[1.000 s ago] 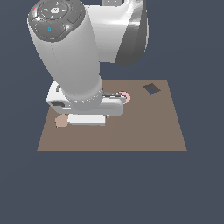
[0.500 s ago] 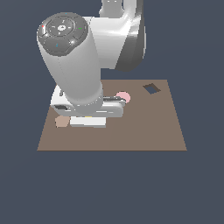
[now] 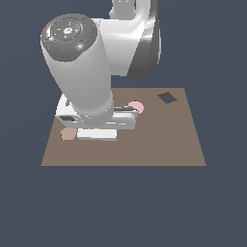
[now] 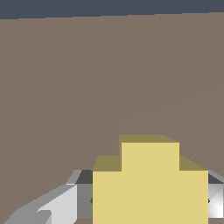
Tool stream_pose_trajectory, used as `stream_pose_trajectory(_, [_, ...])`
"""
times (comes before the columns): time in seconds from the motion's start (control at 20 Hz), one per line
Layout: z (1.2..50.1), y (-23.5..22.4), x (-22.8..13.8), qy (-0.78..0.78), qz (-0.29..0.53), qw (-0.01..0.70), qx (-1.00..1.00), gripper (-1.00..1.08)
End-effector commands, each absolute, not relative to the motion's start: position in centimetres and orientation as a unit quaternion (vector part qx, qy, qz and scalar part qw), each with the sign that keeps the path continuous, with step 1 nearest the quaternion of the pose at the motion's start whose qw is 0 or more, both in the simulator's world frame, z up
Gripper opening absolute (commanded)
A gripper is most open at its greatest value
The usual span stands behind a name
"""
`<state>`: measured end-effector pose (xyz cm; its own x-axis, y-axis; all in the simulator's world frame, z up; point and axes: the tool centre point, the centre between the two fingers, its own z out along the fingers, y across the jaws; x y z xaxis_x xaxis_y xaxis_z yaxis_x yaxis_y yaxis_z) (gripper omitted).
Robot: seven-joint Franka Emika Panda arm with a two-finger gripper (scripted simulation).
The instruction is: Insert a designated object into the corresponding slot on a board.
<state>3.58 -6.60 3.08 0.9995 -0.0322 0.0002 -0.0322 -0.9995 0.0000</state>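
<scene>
Close up in the wrist view, the yellow cross (image 4: 150,183) sits at the bottom of the frame, flat-faced and stepped, one arm pointing away over the board (image 4: 87,87). The gripper (image 4: 148,199) is closed on the cross, grey fingers (image 4: 52,208) flanking it. In the exterior view the arm (image 3: 84,72) stands bent low over the board's nine o'clock side, hiding the cross.

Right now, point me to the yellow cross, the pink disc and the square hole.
yellow cross (image 4: 150,181): wrist view, its front face.
pink disc (image 3: 137,106): exterior view, its visible top.
square hole (image 3: 167,97): exterior view, centre of the dark opening.
</scene>
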Motion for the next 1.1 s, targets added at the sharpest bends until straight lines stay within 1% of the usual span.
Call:
stream_pose_trajectory(0.0, [3.1, -6.6, 3.6, -0.017, 0.000, 0.000, 1.000, -1.00])
stream_pose_trajectory(0.3, [3.1, -6.8, 2.8, -0.029, 0.000, 0.000, 1.000, -1.00])
stream_pose_trajectory(0.55, [3.2, -7.2, 1.3, -0.055, 0.000, 0.000, 0.998, -1.00])
stream_pose_trajectory(0.8, [3.4, -7.6, -1.1, -0.096, 0.000, 0.000, 0.995, -1.00])
stream_pose_trajectory(1.05, [3.7, -7.8, -4.4, -0.150, 0.000, 0.000, 0.989, -1.00])
